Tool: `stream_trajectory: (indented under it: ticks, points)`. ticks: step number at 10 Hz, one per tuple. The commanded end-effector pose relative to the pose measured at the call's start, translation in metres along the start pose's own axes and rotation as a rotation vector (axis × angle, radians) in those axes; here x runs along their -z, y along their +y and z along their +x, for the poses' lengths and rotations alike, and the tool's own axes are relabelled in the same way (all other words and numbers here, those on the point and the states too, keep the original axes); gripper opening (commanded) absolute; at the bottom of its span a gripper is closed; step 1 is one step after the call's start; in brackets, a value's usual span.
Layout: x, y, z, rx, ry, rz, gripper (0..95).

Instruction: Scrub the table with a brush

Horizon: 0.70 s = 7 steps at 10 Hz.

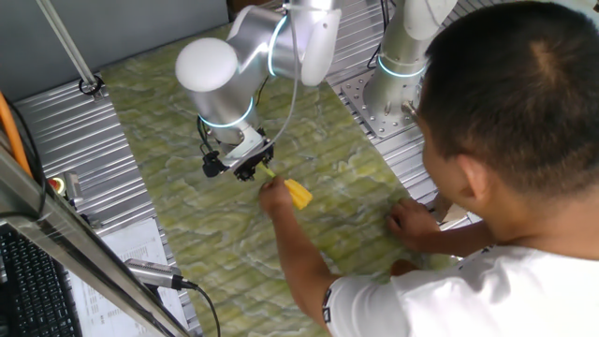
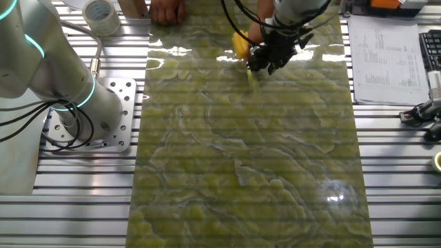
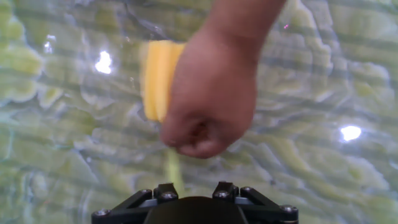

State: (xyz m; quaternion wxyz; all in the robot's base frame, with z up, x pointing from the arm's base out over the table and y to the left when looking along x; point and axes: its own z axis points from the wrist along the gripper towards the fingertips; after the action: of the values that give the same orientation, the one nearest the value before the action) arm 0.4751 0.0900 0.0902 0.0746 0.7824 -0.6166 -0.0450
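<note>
The yellow brush lies low over the green marbled table. A person's hand is closed around it where the head meets the handle. The thin handle runs back toward my gripper, which hangs just above the table right behind that hand. In the hand view the jaws stand spread, the handle passes near the left one, and the fingertips are in sight.
The person leans in from the near right, with the other hand flat on the table. A second robot arm stands on the ribbed metal panel. A tape roll, printed sheets and a keyboard lie at the sides.
</note>
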Motion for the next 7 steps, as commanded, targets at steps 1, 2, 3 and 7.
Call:
stream_trajectory:
  ticks: [1,2,3,7]
  points:
    - [-0.004,-0.003,0.0,0.012,0.003,0.002,38.0]
    - [-0.006,-0.001,0.0,0.013,0.0,0.002,38.0]
    - [-0.011,0.005,-0.001,0.005,-0.001,0.002,38.0]
    - [-0.017,0.012,-0.005,-0.036,-0.011,0.005,19.0]
